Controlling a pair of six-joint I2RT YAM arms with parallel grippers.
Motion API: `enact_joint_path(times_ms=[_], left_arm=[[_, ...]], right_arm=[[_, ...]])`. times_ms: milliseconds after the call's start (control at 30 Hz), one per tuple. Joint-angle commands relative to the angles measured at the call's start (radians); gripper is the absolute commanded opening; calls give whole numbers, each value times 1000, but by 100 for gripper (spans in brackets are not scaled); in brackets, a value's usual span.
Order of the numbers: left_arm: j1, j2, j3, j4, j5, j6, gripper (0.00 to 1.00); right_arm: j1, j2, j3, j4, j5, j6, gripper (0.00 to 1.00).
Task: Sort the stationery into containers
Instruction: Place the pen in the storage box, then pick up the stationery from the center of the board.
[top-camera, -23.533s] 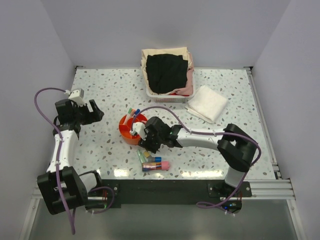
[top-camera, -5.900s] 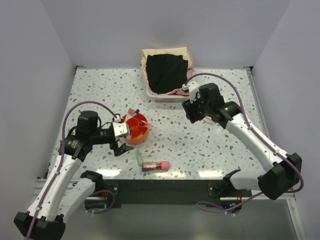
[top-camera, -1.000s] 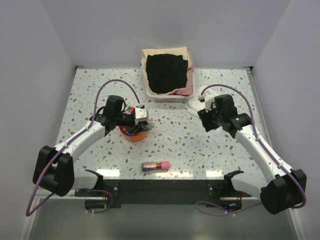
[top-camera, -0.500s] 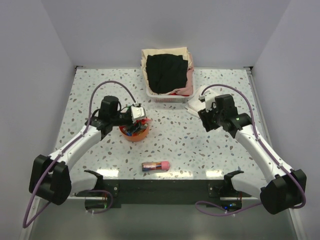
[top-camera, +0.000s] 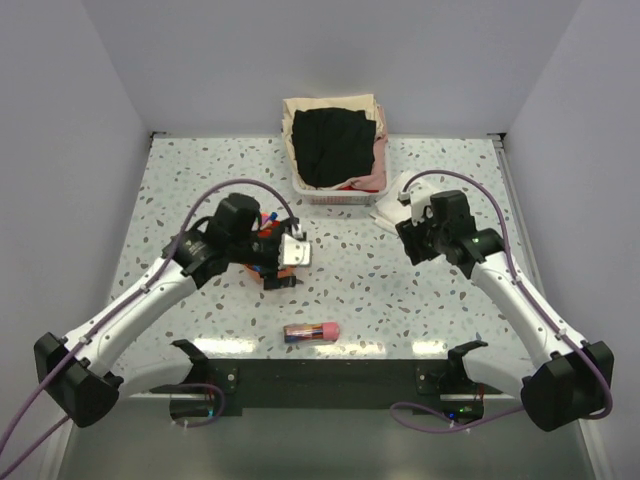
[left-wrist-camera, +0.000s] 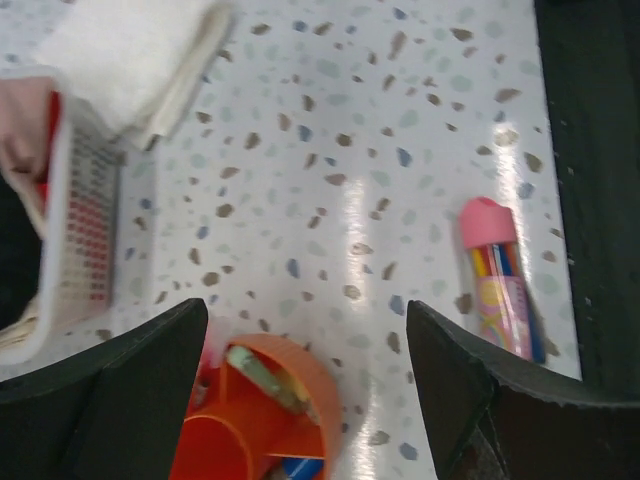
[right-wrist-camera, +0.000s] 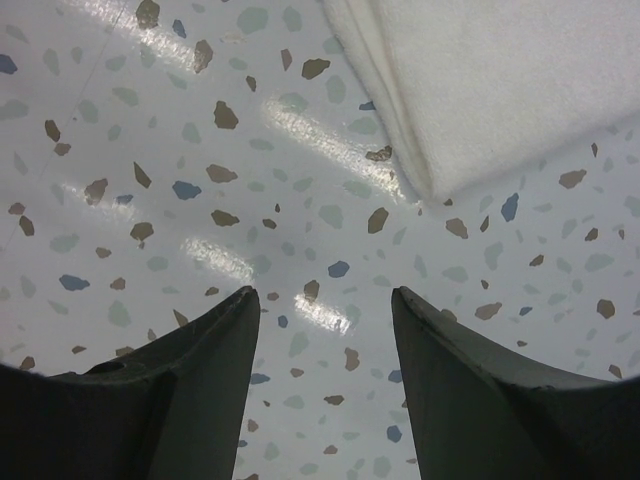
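The left hand (left-wrist-camera: 307, 310) is wide open and holds nothing. It hangs well above the orange tray (left-wrist-camera: 322, 388), which has a green piece (left-wrist-camera: 262, 362) in one slot. The pink-capped pen pack (top-camera: 310, 331) lies on the bench (top-camera: 200, 180), nearer and well apart from the tray; its print is too small to read. The right hand (right-wrist-camera: 322, 295) is open too, holding nothing, well above the bench beside the white cloth (right-wrist-camera: 500, 80).
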Motion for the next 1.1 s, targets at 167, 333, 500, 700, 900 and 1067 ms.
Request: enact_joint_path(times_ms=[167,333,500,700,900,1067], left_arm=[[-281,37,-125,-107,-339,-107,86],[-314,127,-123,-95,-339,-136,86],[-344,170,-134,-61,-283,-202,85],[-358,213,-154,-4,-240,-265,84],[-380,267,-151,33,-223,-299,82],[-398,294,-187,72,-201,-371,76]], right_arm=[[-2,-113,-57,22,-10,43,67],[-4,-151,-86,11,-38,46,70],[-2,-168,-100,47,-21,58,77],[-2,-197,-115,71,-13,77,79],[-5,-226,-123,74,5,84,79],[-7,-239,-135,91,8,97,79]])
